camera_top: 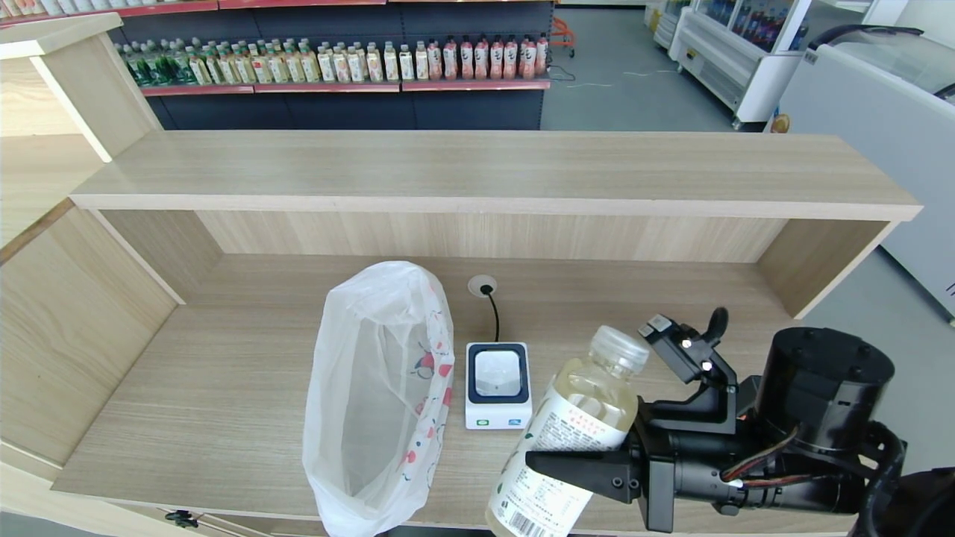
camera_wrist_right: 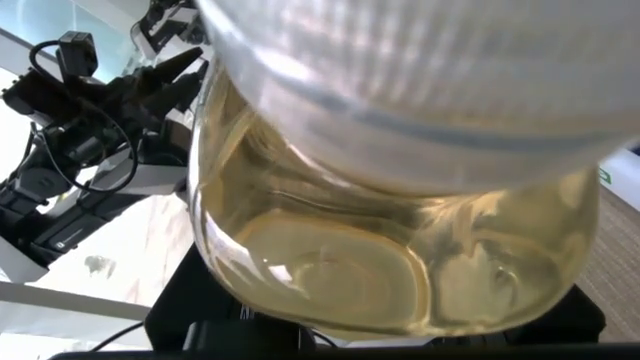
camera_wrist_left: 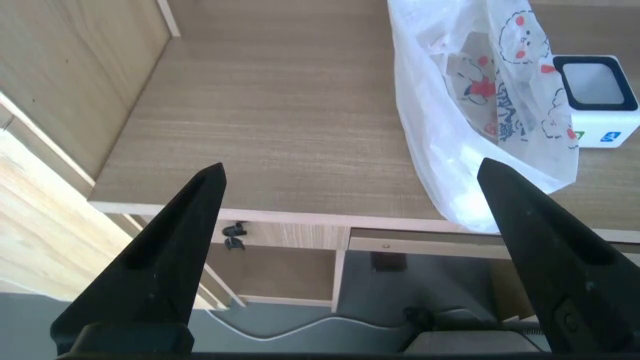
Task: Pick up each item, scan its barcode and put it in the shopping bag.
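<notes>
Early days I reckon: right gripper [camera_top: 597,441] has its fingers clamped on the tilted bottle [camera_top: 589,399] at 5 o'clock, scanner [camera_top: 498,384] at its 10, bag [camera_top: 380,395] looks empty, left gripper [camera_wrist_left: 352,172] fingers apart.

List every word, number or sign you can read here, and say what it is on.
No text is legible.
On the bottle: label print and a barcode, too small to read.
On the scanner: green and blue badges, unreadable.
On the shopping bag: cartoon pictures, blue lettering, unreadable.
On the shelf bottles: labels too small.
</notes>
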Controlling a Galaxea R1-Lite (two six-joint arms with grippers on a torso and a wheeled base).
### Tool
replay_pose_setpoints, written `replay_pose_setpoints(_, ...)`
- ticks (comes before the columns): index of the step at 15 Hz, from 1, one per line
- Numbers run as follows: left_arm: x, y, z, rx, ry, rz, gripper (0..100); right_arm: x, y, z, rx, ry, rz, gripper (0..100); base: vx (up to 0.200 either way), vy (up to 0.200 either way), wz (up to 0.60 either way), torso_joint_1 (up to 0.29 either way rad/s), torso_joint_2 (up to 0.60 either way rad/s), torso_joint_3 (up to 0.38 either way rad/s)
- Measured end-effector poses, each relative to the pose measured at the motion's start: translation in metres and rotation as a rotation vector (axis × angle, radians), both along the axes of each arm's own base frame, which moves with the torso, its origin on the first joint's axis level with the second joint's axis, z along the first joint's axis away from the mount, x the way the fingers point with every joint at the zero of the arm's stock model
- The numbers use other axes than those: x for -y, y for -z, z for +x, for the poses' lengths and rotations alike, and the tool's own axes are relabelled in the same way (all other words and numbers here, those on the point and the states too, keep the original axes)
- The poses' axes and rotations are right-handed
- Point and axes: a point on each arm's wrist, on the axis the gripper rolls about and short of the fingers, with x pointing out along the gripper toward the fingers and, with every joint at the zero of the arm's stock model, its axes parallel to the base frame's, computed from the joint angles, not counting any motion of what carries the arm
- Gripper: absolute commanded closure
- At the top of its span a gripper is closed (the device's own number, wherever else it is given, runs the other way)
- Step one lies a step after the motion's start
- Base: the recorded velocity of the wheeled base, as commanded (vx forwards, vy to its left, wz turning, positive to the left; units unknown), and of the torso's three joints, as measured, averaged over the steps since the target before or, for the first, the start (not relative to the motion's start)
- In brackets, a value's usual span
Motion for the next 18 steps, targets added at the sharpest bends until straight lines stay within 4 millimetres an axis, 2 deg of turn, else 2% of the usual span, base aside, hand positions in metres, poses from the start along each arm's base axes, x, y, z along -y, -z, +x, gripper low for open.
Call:
replay_pose_setpoints(8, 0.000, 0.000, 0.000, 0.000, 0.000, 0.000, 0, 0.002, -0.003, -0.001, 0.008, 0.014, 0.003, 100, 0.000, 0.000, 0.00, 0.000, 0.00, 0.000)
replay_pose_setpoints(12, 0.000, 0.000, 0.000, 0.000, 0.000, 0.000, 0, 0.010, -0.005, -0.003, 0.056, 0.272, -0.100, 100, 0.000, 0.000, 0.00, 0.000, 0.00, 0.000)
replay_pose_setpoints(16, 0.000, 0.000, 0.000, 0.000, 0.000, 0.000, 0, 0.049, -0.014, -0.021, -0.024, 0.408, -0.291, 100, 0.000, 0.000, 0.00, 0.000, 0.00, 0.000)
replay_pose_setpoints(18, 0.000, 0.000, 0.000, 0.000, 0.000, 0.000, 0, 0.071, -0.028, -0.021, 0.176, 0.453, -0.377, 100, 0.000, 0.000, 0.00, 0.000, 0.00, 0.000)
